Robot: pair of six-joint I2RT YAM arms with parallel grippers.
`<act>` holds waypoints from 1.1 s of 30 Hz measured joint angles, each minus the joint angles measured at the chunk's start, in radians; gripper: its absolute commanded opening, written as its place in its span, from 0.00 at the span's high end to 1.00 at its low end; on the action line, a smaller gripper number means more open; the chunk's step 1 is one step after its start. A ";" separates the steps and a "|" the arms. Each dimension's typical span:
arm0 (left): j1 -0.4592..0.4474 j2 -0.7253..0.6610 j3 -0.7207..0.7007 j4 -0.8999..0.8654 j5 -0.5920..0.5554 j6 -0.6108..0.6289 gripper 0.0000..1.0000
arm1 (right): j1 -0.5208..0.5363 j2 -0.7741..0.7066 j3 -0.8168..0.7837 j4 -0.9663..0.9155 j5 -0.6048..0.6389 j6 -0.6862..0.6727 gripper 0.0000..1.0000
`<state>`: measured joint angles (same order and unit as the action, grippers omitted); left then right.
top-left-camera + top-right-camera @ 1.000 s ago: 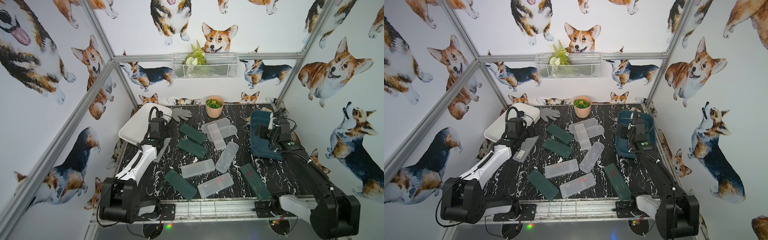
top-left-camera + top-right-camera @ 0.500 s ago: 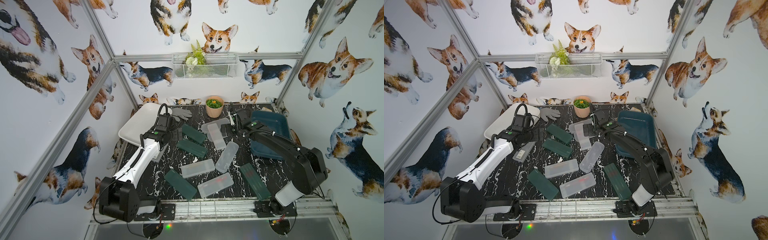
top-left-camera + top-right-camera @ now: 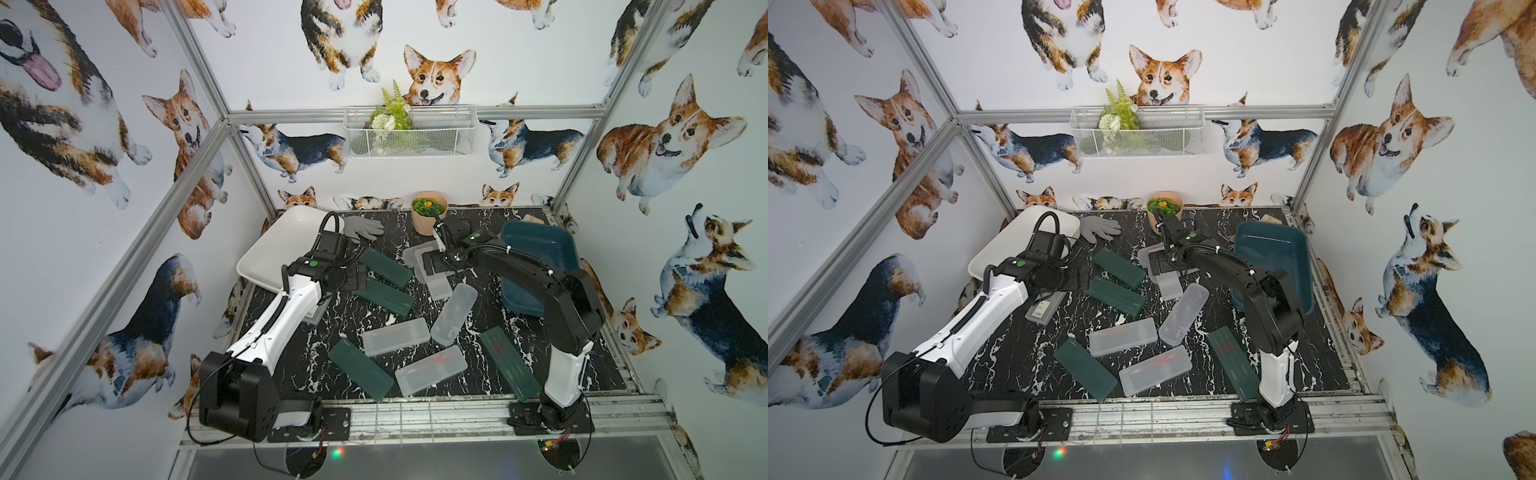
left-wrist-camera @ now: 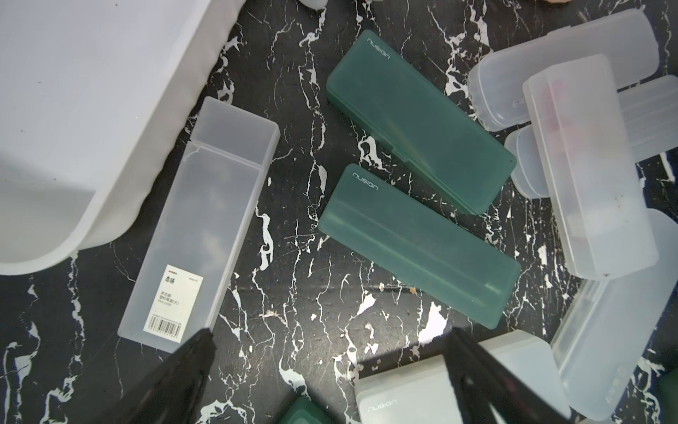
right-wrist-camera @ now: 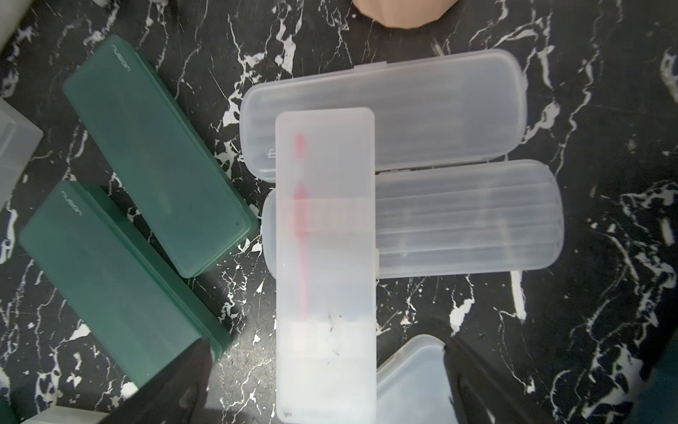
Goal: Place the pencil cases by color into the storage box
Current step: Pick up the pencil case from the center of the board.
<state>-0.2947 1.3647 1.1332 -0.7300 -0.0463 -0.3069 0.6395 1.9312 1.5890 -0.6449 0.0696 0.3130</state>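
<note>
Black marble-veined table (image 3: 316, 370), strewn with four green pencil cases (image 3: 360, 369) and several frosted clear pencil cases (image 3: 395, 336), some stacked crosswise. White tub (image 3: 282, 245) at far left corner, teal tub (image 3: 540, 249) along right edge; grey glove (image 3: 361, 227) and tan plant pot (image 3: 428, 225) between, at back.

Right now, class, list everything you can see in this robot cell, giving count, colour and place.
green pencil cases: four, dark green; two at mid-left, two near the front edge.
clear pencil cases: about seven, frosted white; three mid-table, one under the left arm, an overlapping pile at the back.
white storage box: one, white, back left corner.
teal storage box: one, dark teal, right side.
glove: one, grey, beside the white box.
plant pot: one, tan with greenery, back centre.
wire basket: one, white, on the back wall.
table: one, black marble pattern.
left pincer: one, black, open, by the mid-left green pair.
right pincer: one, black, open, over the clear pile.
</note>
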 measured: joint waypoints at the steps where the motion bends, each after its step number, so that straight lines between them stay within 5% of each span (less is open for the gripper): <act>1: -0.001 0.001 0.000 -0.003 0.008 -0.002 0.00 | 0.002 0.021 0.014 -0.007 -0.004 -0.002 0.00; 16: -0.008 0.034 0.020 -0.017 0.029 -0.010 0.00 | 0.008 0.180 0.087 -0.047 -0.014 -0.097 0.07; 33: -0.008 0.089 0.085 -0.016 0.040 -0.003 0.00 | 0.006 0.231 0.111 -0.051 -0.005 -0.115 0.42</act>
<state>-0.3023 1.4540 1.2182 -0.7456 -0.0059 -0.3096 0.6453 2.1624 1.7000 -0.6960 0.0650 0.1978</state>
